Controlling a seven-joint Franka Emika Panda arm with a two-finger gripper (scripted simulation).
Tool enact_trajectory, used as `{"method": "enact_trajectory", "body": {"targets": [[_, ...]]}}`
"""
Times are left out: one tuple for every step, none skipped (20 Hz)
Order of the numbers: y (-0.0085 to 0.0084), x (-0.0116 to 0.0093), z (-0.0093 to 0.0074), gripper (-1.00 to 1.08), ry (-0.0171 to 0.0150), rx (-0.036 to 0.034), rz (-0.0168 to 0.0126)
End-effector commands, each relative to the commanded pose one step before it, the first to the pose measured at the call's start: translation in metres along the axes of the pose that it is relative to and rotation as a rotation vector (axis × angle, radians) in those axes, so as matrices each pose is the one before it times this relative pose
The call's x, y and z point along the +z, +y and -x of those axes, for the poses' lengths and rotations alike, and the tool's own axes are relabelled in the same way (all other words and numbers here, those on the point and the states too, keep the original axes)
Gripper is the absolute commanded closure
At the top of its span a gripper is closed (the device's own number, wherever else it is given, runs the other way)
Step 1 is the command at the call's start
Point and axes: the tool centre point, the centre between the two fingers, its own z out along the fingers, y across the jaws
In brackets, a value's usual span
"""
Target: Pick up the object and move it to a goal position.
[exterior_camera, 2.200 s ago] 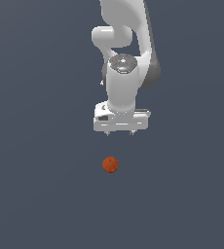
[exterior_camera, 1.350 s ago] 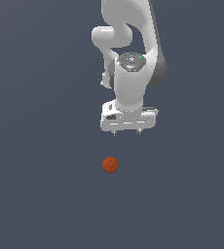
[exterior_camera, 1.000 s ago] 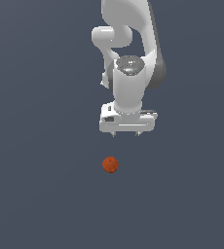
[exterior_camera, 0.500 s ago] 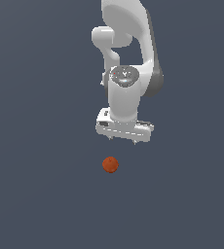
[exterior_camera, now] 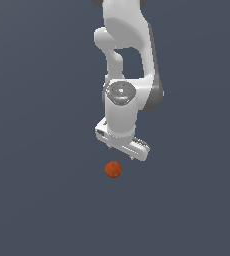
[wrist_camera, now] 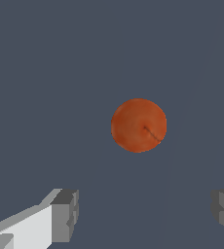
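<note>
The object, a small orange-red ball (exterior_camera: pixel 113 169), rests on the dark grey floor in the exterior view, just below my white gripper (exterior_camera: pixel 121 153). The gripper hangs a short way above it and slightly toward the exterior view's right, tilted. In the wrist view the ball (wrist_camera: pixel 139 125) shows whole, with a faint dark mark on its surface. My gripper (wrist_camera: pixel 145 214) is open there; its two grey fingertips (wrist_camera: pixel 65 215) stand far apart with nothing between them, and the ball lies beyond the gap, apart from both.
The white arm (exterior_camera: pixel 127 55) rises from the gripper to the top of the exterior view. A flat dark grey surface (exterior_camera: pixel 37 200) lies all around the ball.
The gripper has come down toward the ball and turned about its wrist, so it now sits tilted and much closer above it. The ball has not moved.
</note>
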Motion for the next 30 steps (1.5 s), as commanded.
{"method": "enact_trajectory", "body": {"targets": [[0.00162, 0.00587, -0.00726, -0.92, 0.00048, 0.07578, 0.00463], [0.00045, 0.00234, -0.00284, -0.92, 0.00036, 0.02948, 0.00192], [0.00037, 0.00235, -0.00283, -0.92, 0.00047, 0.02941, 0.00196], [0.00030, 0.00236, -0.00281, -0.92, 0.00059, 0.02933, 0.00200], [0.00022, 0.00237, -0.00279, -0.92, 0.00070, 0.02925, 0.00203], [0.00015, 0.00236, -0.00275, -0.92, 0.00082, 0.02894, 0.00203], [0.00007, 0.00226, -0.00260, -0.92, 0.00089, 0.02755, 0.00196], [0.00001, 0.00214, -0.00244, -0.92, 0.00094, 0.02600, 0.00186], [-0.00005, 0.00202, -0.00228, -0.92, 0.00098, 0.02446, 0.00176], [-0.00010, 0.00190, -0.00212, -0.92, 0.00100, 0.02291, 0.00166], [-0.00013, 0.00178, -0.00197, -0.92, 0.00100, 0.02139, 0.00155], [-0.00016, 0.00166, -0.00181, -0.92, 0.00099, 0.01987, 0.00144], [-0.00018, 0.00154, -0.00166, -0.92, 0.00097, 0.01837, 0.00133], [-0.00019, 0.00142, -0.00151, -0.92, 0.00094, 0.01686, 0.00122], [-0.00019, 0.00130, -0.00137, -0.92, 0.00089, 0.01538, 0.00111], [-0.00019, 0.00118, -0.00123, -0.92, 0.00084, 0.01389, 0.00099], [-0.00018, 0.00105, -0.00109, -0.92, 0.00077, 0.01241, 0.00089], [-0.00017, 0.00093, -0.00096, -0.92, 0.00070, 0.01093, 0.00078], [-0.00017, 0.00081, -0.00081, -0.92, 0.00062, 0.00945, 0.00067], [-0.00014, 0.00068, -0.00070, -0.92, 0.00054, 0.00802, 0.00057], [-0.00011, 0.00056, -0.00057, -0.92, 0.00045, 0.00656, 0.00046], [-0.00011, 0.00043, -0.00042, -0.92, 0.00035, 0.00505, 0.00035], [-0.00007, 0.00031, -0.00031, -0.92, 0.00025, 0.00364, 0.00025], [-0.00004, 0.00019, -0.00018, -0.92, 0.00015, 0.00217, 0.00015], [-0.00003, 0.00006, -0.00004, -0.92, 0.00005, 0.00069, 0.00005], [0.00023, -0.00019, 0.00034, -0.92, -0.00044, -0.00451, -0.00001], [-0.00001, 0.00043, 0.00002, -0.92, 0.00000, 0.00000, 0.00000], [-0.00003, 0.00129, 0.00007, -0.92, 0.00000, 0.00000, 0.00000], [-0.00005, 0.00215, 0.00013, -0.92, 0.00000, 0.00000, 0.00000], [0.00020, 0.00298, -0.00022, -0.92, 0.00005, 0.00069, 0.00000]]}}
